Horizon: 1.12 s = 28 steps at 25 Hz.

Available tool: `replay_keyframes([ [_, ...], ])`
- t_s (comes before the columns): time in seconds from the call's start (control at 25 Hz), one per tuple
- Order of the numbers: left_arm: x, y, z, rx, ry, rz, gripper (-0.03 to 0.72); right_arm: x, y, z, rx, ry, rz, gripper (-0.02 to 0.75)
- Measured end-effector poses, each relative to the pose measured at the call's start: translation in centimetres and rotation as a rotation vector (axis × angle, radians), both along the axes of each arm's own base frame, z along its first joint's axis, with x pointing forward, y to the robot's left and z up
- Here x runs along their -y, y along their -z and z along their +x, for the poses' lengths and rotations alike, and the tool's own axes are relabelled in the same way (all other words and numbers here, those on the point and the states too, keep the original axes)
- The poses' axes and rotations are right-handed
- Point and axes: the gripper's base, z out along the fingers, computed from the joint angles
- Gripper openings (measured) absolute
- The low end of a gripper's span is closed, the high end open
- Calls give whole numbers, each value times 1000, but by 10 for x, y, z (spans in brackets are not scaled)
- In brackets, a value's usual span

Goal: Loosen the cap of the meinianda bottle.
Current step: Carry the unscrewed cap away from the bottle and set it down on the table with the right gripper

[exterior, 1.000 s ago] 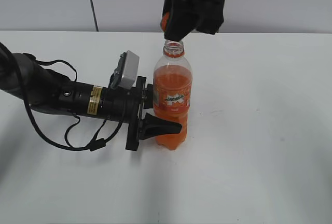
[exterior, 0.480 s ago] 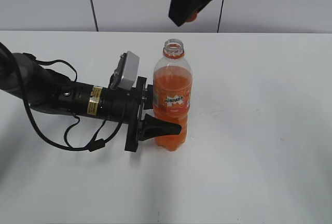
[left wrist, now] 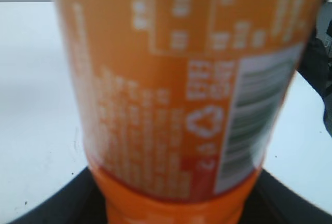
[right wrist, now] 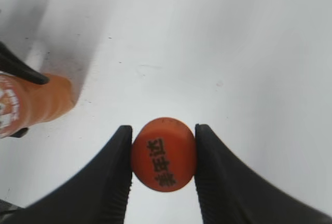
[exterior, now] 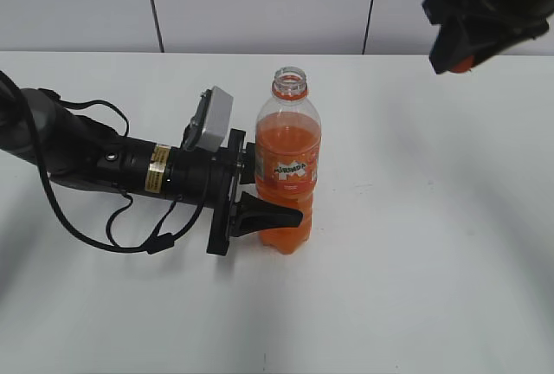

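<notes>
Cap (right wrist: pixel 163 154) is off the upright Mirinda bottle (exterior: pixel 288 166), pinched in the right tool (exterior: pixel 463 64) high toward the counter's (exterior: pixel 433 261) far right corner. Left tool (exterior: pixel 260 192) clamps the bottle's body, neck open.

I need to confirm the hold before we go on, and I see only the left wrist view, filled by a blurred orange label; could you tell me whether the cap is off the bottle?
Observer: Yes. In the exterior view the meinianda bottle stands upright with its mouth open and nothing on it.
Operator: Thank you. Where is the cap, please?
Observer: The cap sits pinched between the two fingers of the right gripper, above the bare white table.
Operator: And where is that gripper relative to the bottle?
Observer: The exterior view shows it raised at the upper right, well apart from the bottle.
Operator: Is my gripper on the bottle?
Observer: The left gripper grips the bottle's lower body from the left side.
</notes>
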Motion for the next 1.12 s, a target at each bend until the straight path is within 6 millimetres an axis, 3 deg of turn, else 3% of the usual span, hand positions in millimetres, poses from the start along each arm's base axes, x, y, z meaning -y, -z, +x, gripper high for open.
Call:
replay_keyframes([
  [0.24,0,0,0,-1,0,0,395,56,68,-13,-78,251,58,274],
  [0.44,0,0,0,-2,0,-1,395,86,123,-33,-88,417,59,274],
  [0.8,0,0,0,-3,0,-1,395,92,179,-32,-144,468,24,274],
  [1.12,0,0,0,-3,0,-1,395,92,199,-28,-173,477,9,274],
])
